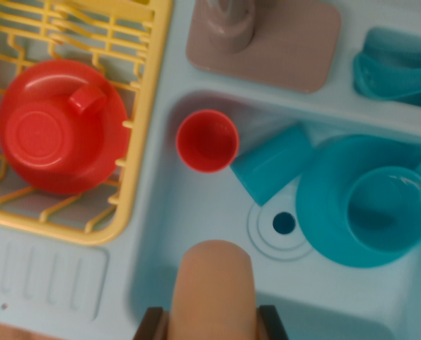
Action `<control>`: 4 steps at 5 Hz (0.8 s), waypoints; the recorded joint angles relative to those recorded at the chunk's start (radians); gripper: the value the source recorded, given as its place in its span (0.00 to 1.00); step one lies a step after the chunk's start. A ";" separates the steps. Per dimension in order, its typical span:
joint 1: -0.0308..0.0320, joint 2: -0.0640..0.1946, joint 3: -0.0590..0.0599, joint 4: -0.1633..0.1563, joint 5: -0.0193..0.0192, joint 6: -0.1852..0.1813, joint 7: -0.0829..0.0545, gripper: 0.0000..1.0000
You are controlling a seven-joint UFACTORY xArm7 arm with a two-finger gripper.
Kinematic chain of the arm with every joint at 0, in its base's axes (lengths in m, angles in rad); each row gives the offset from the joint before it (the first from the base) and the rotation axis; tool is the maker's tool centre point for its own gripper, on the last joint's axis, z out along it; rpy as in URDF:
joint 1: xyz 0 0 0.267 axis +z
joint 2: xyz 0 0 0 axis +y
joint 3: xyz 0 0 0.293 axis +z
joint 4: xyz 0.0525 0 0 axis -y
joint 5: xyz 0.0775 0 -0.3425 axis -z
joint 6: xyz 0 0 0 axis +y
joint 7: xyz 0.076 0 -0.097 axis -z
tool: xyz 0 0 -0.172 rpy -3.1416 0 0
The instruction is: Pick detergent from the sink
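Detergent bottle (217,287), tan and rounded, sits at bottom centre of the wrist view between the two dark fingertips of the gripper (214,322). Jaws stand on either side of it, seemingly closed onto it, though contact is partly cut off by the frame edge. Grasp looks done; judging by the view, the bottle is at or just above the near part of the sink (189,212), so lift-out remains. Using the sink drain (284,224) as landmark: red cup (207,140) up-left of it, teal cup (270,164) on its side just above it, teal plate with bowl (369,202) to its right. Faucet base (267,39) well above. Yellow rack (136,142) with red bowl (58,127) far left. Nothing blocks a straight lift.
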 joint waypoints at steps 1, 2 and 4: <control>0.0000 0.000 0.000 0.000 0.0000 0.000 0.000 1.00; 0.0000 -0.012 0.000 0.033 -0.0014 0.044 0.002 1.00; 0.0001 -0.023 0.000 0.064 -0.0027 0.086 0.004 1.00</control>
